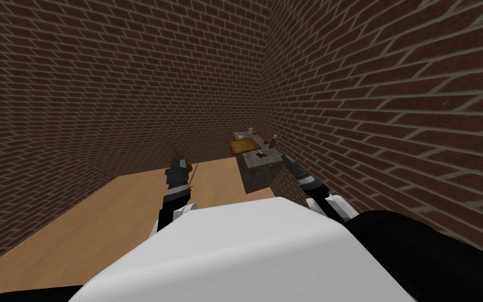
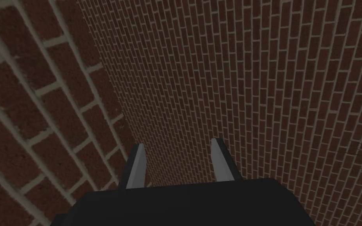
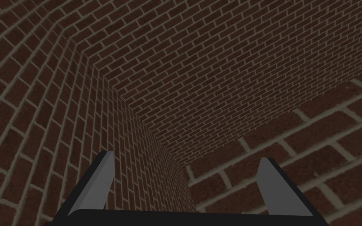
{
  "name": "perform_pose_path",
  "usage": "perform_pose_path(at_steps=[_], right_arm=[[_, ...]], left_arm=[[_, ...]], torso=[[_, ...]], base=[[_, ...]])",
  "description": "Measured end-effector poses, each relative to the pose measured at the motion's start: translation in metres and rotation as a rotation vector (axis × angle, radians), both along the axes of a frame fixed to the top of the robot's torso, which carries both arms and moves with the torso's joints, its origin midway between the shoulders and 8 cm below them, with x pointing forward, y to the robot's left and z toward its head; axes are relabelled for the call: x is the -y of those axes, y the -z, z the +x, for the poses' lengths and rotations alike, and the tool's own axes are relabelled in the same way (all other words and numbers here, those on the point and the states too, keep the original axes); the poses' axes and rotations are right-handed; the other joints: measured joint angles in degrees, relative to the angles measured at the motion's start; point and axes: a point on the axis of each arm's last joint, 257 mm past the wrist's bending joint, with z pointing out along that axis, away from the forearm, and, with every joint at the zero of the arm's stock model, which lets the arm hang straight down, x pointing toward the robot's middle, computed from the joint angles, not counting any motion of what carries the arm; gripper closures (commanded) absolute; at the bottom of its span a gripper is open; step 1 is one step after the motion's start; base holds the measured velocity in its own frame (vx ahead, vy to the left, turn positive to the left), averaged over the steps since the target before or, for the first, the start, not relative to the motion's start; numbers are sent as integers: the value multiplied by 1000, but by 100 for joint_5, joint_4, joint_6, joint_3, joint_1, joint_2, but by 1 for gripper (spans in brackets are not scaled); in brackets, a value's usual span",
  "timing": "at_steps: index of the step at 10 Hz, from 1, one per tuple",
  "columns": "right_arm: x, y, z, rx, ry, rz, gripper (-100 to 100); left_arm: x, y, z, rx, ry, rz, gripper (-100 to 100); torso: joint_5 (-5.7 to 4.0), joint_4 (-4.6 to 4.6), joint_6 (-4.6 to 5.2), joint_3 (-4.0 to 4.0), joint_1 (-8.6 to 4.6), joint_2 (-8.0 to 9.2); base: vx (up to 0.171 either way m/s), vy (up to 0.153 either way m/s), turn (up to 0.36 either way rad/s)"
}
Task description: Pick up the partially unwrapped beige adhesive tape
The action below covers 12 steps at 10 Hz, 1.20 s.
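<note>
One rough grey cuboid point(image 1: 259, 170) near right pincer point(image 1: 286, 158)

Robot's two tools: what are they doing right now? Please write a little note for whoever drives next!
Left tool: open, empty, held out in front.
Right tool: open, empty, held out in front.
Job's things: a grey block stands ahead by the wall. The small things on its top are too small to tell which is the tape.
Done: nothing picked up.
Left: drive closer, find the tape, grip it, lift.
</note>
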Motion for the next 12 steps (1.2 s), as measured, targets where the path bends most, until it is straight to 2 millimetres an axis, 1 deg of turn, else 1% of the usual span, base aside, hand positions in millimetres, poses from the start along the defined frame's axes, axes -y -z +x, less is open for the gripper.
perform_pose_path(at_steps=[1, 4, 5, 9, 10, 12], right_arm=[[0, 5, 0, -12, 1, -45, -100], [14, 27, -4, -73, 7, -214, -100], [16, 31, -5, -87, 6, -261, -100], [37, 59, -14, -176, 1, -468, -100], [47, 66, -17, -207, -1, -525, -100], [59, 82, -23, -257, -10, -619, -100]], left_arm=[[0, 0, 0, 0, 0, 0, 0], [0, 0, 0, 0, 0, 0, 0], [0, 0, 0, 0, 0, 0, 0], [0, 0, 0, 0, 0, 0, 0], [0, 0, 0, 0, 0, 0, 0], [0, 0, 0, 0, 0, 0, 0]], torso=[[-1, 0, 4, -2, 1, -4], [1, -2, 0, -5, 6, -8], [1, -1, 5, -5, 8, -10], [0, -3, 7, -10, 6, -18], [2, -3, 1, -10, 9, -18], [1, -5, 0, -13, 8, -24]], base=[[-65, -56, 257], [-68, -37, 198], [-69, -40, 241], [-57, -31, 233], [-43, -22, 153], [-40, -23, 217]])
